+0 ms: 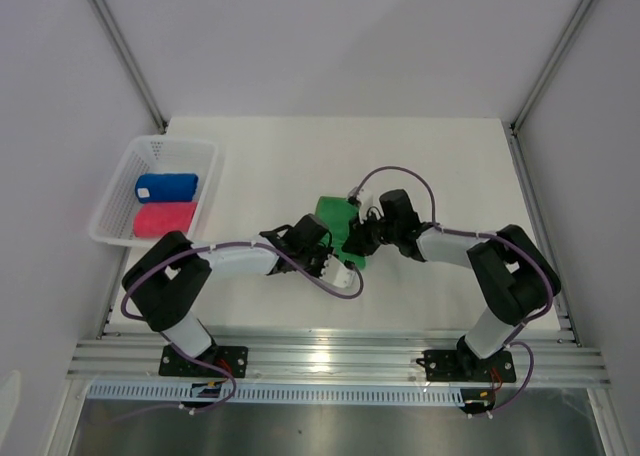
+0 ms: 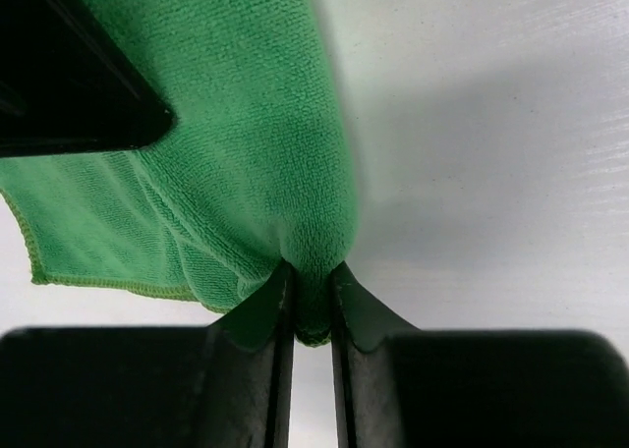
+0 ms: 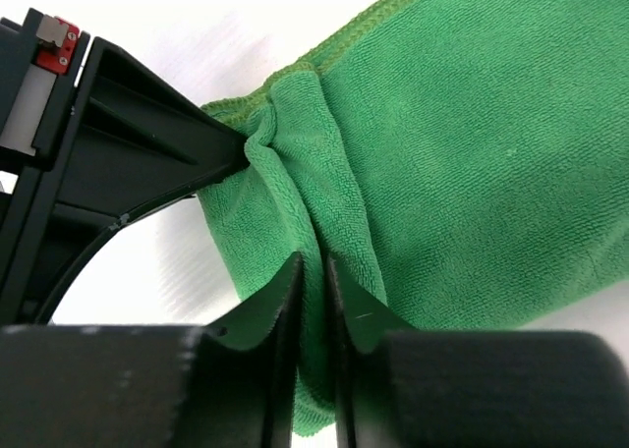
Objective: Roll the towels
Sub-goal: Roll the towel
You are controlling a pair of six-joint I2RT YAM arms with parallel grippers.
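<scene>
The left gripper (image 2: 313, 271) is clamping a bunched fold of the green towel (image 2: 246, 124); the right gripper (image 3: 313, 266) is pinching a ridge just beside it, mid-table. The blue towel (image 1: 166, 186) and pink towel (image 1: 164, 219) are sitting rolled in the basket (image 1: 115, 201) at ten o'clock. With grips this crowded, I judge the fingers could be colliding soon, or the cloth slipping free.

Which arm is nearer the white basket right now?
Left. The left arm has its elbow just in front of the basket; the right arm reaches in from the right side, to the green towel.
</scene>
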